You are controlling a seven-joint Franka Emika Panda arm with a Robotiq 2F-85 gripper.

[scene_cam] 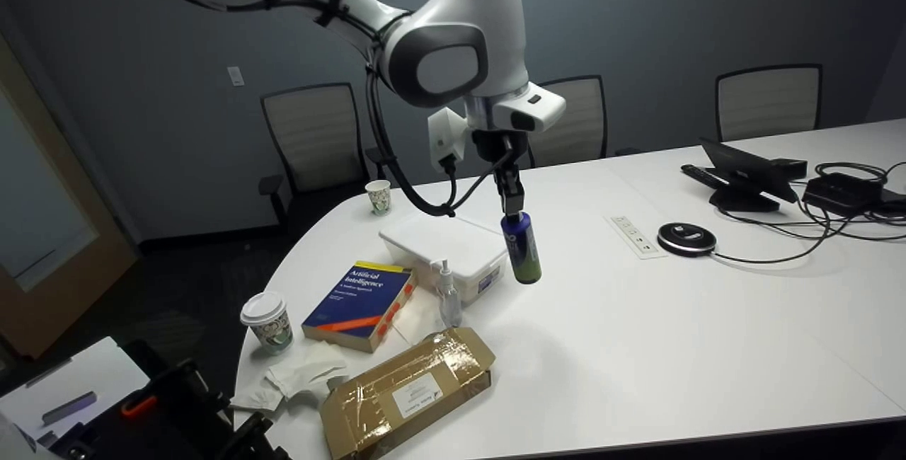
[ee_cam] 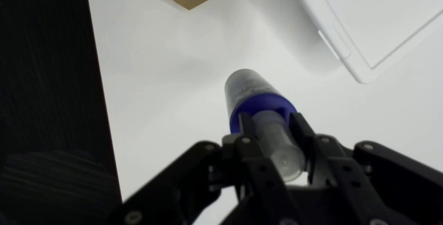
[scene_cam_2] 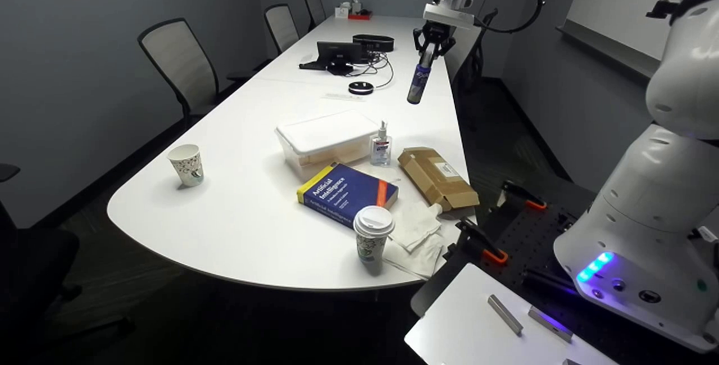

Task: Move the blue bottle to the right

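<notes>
Exterior view, with the wrist view for detail: the table (scene_cam: pixel 672 325) is the broadest surface. The dark floor (ee_cam: pixel 45 176) past its edge marks the first hazard, since a carry that runs too far on that side would leave nothing beneath the load. The top is smooth and pale, likely offering little to stop a fallen cylinder from rolling. The arm (scene_cam: pixel 488 28), all rounded white shells, may deliver to the wrong side, because the task sentence does not say whose right is meant. The lidded box (scene_cam: pixel 446 244), flat-topped plastic with rounded corners, appears near the load in the wrist view; a low sweep would risk a knock. The carton (scene_cam: pixel 410 389), brown card under crinkled glossy tape, would probably slide if brushed. The gripper (ee_cam: pixel 272 123) has its black jointed jaws drawn narrow, pinching the translucent cap (ee_cam: pixel 279 147) of the blue bottle (scene_cam: pixel 522 248), which hangs tilted above the table. Lowered at this slant, the bottle would land on one edge of its base and could topple; its body is a slender, printed cylinder, blue above and greenish below. The cap, smooth and rounded, seems to bear all the weight: weak pressure could let it slip.
</notes>
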